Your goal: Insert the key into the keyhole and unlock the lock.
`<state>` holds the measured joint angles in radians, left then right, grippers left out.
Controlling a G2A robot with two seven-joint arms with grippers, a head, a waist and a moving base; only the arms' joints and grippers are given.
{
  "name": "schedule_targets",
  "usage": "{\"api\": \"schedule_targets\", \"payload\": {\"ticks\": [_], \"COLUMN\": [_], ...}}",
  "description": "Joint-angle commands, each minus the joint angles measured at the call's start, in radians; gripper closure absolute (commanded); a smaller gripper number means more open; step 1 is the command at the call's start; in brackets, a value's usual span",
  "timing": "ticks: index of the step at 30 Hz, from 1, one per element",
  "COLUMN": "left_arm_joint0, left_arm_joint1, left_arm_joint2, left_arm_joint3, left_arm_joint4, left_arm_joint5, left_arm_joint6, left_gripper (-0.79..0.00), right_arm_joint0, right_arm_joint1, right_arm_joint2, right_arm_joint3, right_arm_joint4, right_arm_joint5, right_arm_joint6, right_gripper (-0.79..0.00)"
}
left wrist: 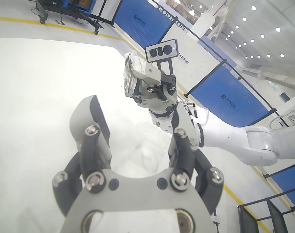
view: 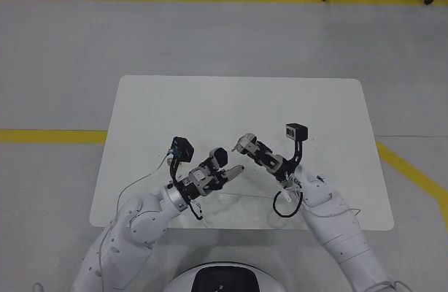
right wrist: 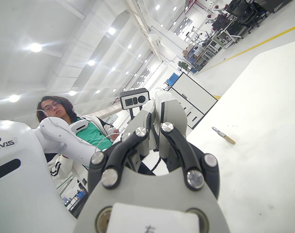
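small padlock (right wrist: 223, 135), silver shackle, tan body, flat on table (right wrist: 264, 103).

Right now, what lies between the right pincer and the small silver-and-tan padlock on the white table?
Only bare white table between right pincer and padlock, shown in the right wrist view.

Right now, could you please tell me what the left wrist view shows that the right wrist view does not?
Left wrist view's own: the left gripper, open, and blue barrier panels behind. Right wrist view's own: a small metal-and-tan object lying on the table, the padlock. Both: the right gripper, shut, and the white table.
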<state>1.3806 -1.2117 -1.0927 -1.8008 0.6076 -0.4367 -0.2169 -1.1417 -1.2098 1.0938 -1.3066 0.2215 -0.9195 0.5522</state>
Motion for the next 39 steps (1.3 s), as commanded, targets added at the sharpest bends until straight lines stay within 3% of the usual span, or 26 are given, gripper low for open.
{"api": "schedule_targets", "payload": {"ticks": [1, 11, 17, 39], "left_arm_joint0": [-0.001, -0.021, -0.028, -0.019], "left_arm_joint1": [-0.001, -0.008, -0.008, -0.002], "left_arm_joint2": [0.003, 0.02, 0.006, -0.054], "left_arm_joint3": [0.001, 0.026, 0.035, 0.024], "left_arm_joint4": [0.0, -0.024, -0.05, -0.116], "left_arm_joint5": [-0.002, 0.018, 0.023, 0.02], "left_arm_joint6": [0.01, 0.008, 0.006, -0.026], "left_gripper": [-0.246, -0.052, 0.0, 0.0], "right_arm_joint0": [0.004, 0.004, 0.002, 0.025], "right_arm_joint1": [0.001, 0.005, 0.005, 0.005], "right_arm_joint2": [-0.002, 0.006, 0.007, -0.01], "right_arm_joint3": [0.0, -0.016, -0.029, -0.01], "right_arm_joint4": [0.001, -0.019, -0.035, -0.083], "right_arm_joint5": [0.001, 0.022, 0.039, 0.024], "right_arm_joint6": [0.017, 0.031, 0.025, 0.047], "right_gripper": [0.0, 0.0, 0.0, 0.0]}}
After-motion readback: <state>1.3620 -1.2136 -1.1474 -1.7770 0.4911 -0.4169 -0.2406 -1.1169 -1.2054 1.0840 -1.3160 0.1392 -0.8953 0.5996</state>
